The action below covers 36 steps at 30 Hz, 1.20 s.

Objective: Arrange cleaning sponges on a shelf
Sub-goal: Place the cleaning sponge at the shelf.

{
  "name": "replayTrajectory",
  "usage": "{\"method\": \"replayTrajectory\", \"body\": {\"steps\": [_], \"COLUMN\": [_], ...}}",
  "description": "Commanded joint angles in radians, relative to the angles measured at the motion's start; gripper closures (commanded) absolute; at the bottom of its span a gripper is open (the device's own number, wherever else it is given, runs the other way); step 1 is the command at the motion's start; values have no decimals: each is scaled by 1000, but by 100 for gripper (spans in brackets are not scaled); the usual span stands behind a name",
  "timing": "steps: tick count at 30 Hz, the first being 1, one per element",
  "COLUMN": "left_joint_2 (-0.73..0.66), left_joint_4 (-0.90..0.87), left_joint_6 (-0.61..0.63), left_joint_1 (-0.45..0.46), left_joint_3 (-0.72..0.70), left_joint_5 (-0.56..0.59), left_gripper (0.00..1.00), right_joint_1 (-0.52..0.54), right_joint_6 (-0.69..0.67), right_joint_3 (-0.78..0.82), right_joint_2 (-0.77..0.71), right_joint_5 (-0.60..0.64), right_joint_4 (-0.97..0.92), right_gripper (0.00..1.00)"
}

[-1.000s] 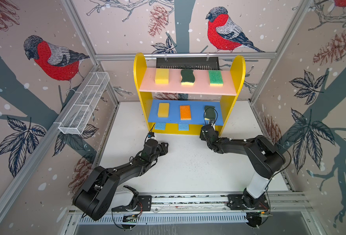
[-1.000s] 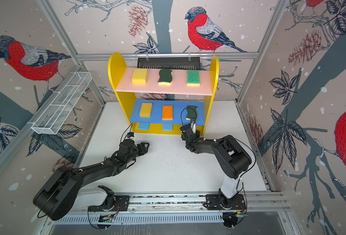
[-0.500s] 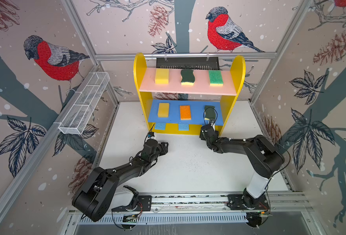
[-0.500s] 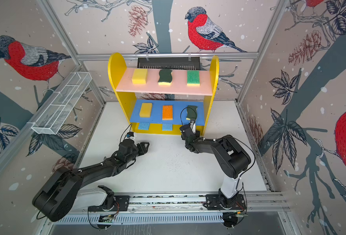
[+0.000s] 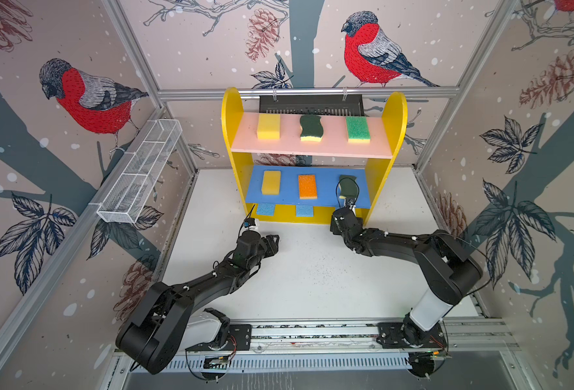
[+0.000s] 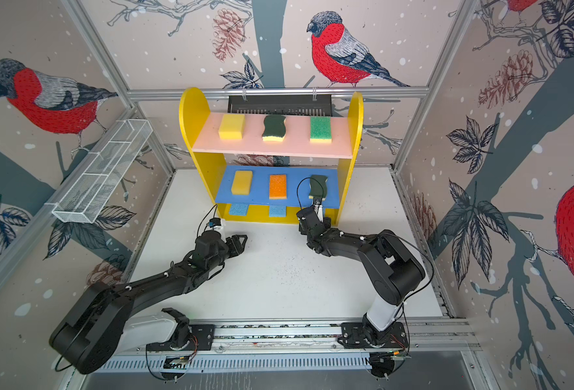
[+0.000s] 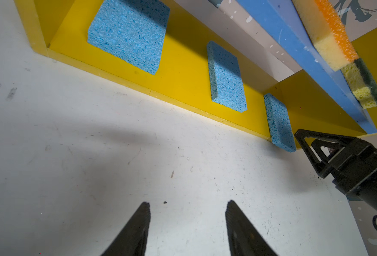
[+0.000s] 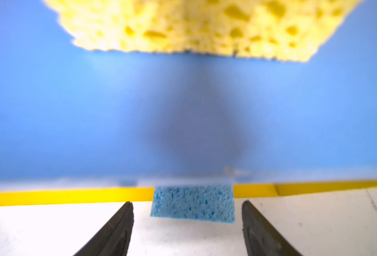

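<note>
While the right gripper (image 8: 187, 202) stands spread, empty, we note the light-blue sponge (image 8: 193, 208) dead ahead — end-on, overhanging the front edge of the shelf (image 8: 72, 196).

White tabletop (image 5: 312, 277) before the shelf (image 5: 380, 175) lies open; 3 blue sponges (image 7: 226, 77) fill its bottom level

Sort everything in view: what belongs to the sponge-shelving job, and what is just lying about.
Job: shelf; upper yellow sponge, upper wavy sponge, green sponge; middle yellow sponge, orange sponge, middle wavy sponge; three light-blue sponges on the bottom.
Lying about: wire-mesh basket, black slotted tray.
</note>
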State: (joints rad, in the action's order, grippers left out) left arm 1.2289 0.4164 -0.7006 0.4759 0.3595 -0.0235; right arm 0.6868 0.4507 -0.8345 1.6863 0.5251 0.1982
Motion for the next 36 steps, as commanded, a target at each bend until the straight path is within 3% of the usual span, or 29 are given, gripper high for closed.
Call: {"method": "replayTrajectory", "body": {"steps": [1, 19, 27, 36], "left_joint_2": [-14, -115, -184, -216], "left_joint_4": [0, -104, -159, -165], "left_joint_6": [5, -2, -7, -16], "left_joint_1": [-1, -1, 0, -1], "left_joint_3": [1, -14, -24, -30], "left_joint_5": [-4, 9, 31, 37], "left_gripper": [44, 44, 44, 44], "right_joint_1": [10, 44, -6, -52], "right_joint_6": [28, 87, 164, 206], "right_joint_3": [13, 276, 438, 523], "right_joint_2": [-34, -353, -479, -475], "right_joint_5": [-6, -240, -355, -434], "right_joint_4": [-23, 97, 248, 379], "right_gripper": [23, 20, 38, 65]}}
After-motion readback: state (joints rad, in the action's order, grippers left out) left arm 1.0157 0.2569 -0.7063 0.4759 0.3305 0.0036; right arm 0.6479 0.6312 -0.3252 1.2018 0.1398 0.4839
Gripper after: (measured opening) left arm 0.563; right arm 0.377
